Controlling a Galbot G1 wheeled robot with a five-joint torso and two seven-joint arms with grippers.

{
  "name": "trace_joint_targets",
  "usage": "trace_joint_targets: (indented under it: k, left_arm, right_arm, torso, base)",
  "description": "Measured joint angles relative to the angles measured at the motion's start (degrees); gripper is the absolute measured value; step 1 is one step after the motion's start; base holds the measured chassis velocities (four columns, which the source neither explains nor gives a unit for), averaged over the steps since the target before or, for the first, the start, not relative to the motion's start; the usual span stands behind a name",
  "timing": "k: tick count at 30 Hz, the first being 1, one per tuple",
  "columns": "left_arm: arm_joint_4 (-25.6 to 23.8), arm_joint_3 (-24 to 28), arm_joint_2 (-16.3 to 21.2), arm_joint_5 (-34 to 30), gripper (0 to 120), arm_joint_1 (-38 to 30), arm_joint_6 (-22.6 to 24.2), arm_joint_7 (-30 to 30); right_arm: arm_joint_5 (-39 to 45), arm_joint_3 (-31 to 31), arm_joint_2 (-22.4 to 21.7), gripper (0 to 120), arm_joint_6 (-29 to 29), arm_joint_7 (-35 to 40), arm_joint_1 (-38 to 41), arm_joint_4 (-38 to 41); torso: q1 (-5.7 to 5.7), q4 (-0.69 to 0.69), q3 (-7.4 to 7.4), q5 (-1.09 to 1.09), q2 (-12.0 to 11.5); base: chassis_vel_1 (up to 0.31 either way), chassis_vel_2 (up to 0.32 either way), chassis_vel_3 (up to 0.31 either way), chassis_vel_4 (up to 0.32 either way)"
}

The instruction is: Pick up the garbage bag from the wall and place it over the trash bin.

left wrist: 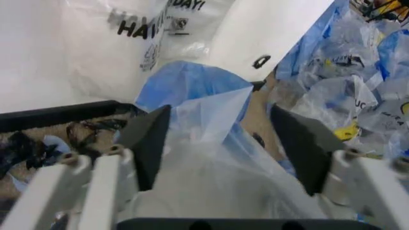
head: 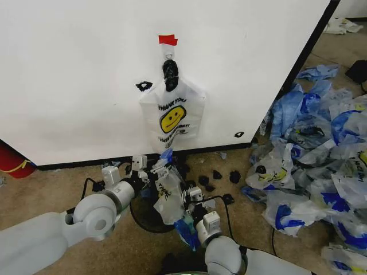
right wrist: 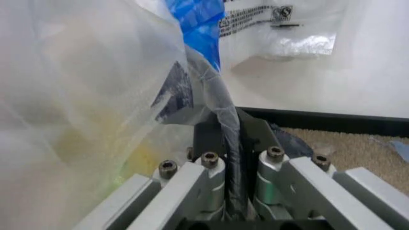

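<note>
A: Where is the bag (head: 168,195)?

B: Low in front of the wall (head: 74,69), held up over the bin (head: 148,216). It hangs between the two grippers, with the bin's dark mouth just behind and under it.

A: What has hold of it?

B: The right gripper (right wrist: 233,158). Its fingers are pressed nearly together on a twisted strand of the bag's plastic, which runs down between them. In the head view that gripper (head: 192,197) sits at the bag's right edge.

A: And the left gripper (left wrist: 221,143)?

B: Its jaws stand wide apart. The bag's film and a blue patch lie in the gap, but the pads (left wrist: 148,139) aren't squeezing it. In the head view it (head: 150,166) is at the bag's upper left.

A: What's on the wall?

B: A bunch of smiley bags (head: 172,114) on a hook (head: 168,56), tied with a black knot, under a red tape piece (head: 168,39).

A: And the floor?

B: Black scraps (head: 218,176) right of the bin, and a heap of loose bags (head: 321,160) farther right.
</note>
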Motion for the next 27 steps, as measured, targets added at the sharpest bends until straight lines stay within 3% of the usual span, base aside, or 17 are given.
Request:
trace_joint_targets:
  k: [3, 11, 16, 27]
  left_arm:
    - [0.1, 0.0, 0.0, 0.1, 45, 0.2, -0.1, 0.0]
    - [0.2, -0.4, -0.1, 0.5, 22, 0.9, -0.3, 0.0]
    - [0.2, -2.0, -0.2, 1.2, 0, 3.1, -0.7, -0.1]
    - [-1.1, -11.9, 2.1, 3.0, 0, 12.9, -1.2, 1.2]
  right_arm:
    - [0.0, 0.1, 0.1, 1, 0.1, -0.1, 0.0, -0.2]
    - [-0.1, 0.3, 0.0, 1, 0.4, -0.2, -0.1, -0.3]
    - [-0.2, 0.7, -0.2, 1, 0.8, -0.3, -0.6, -0.3]
    - [-0.3, 1.5, -0.9, 1, 1.1, -0.5, -1.6, 0.2]
  torso:
    - [0.0, 0.0, 0.0, 0.0, 0.0]
    - [0.0, 0.0, 0.0, 0.0, 0.0]
    - [0.0, 0.0, 0.0, 0.0, 0.0]
    - [0.0, 0.0, 0.0, -0.01, 0.0]
  base:
    - [0.0, 0.0, 0.0, 0.0]
    - [0.0, 0.0, 0.0, 0.0]
    - [0.0, 0.0, 0.0, 0.0]
    - [0.0, 0.0, 0.0, 0.0]
